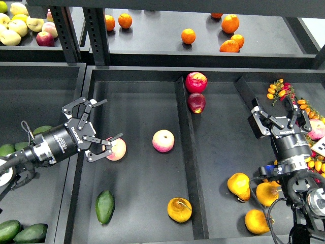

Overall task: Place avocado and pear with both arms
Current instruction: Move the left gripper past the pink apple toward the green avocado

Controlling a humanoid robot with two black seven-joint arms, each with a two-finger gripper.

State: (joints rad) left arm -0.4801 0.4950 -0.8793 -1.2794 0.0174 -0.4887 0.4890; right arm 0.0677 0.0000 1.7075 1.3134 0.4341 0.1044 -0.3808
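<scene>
The avocado (105, 206), glossy dark green, lies at the front left of the middle tray (137, 96). The pear (180, 209), yellow-orange with a thin stem, lies at the tray's front near the divider (186, 152). My left gripper (112, 120) is open and empty. It reaches over the tray's left wall, right beside a pink-yellow apple (117, 149) and well behind the avocado. My right gripper (272, 109) is open and empty over the right compartment, far right of the pear.
A second pink-yellow apple (163, 141) lies mid-tray. Two red apples (196, 82) sit at the divider's far end. Yellow-orange fruits (238, 186) lie front right. Avocados (20, 233) fill the left bin. Peppers and small tomatoes (281, 91) lie far right. Oranges (188, 36) are on the shelf.
</scene>
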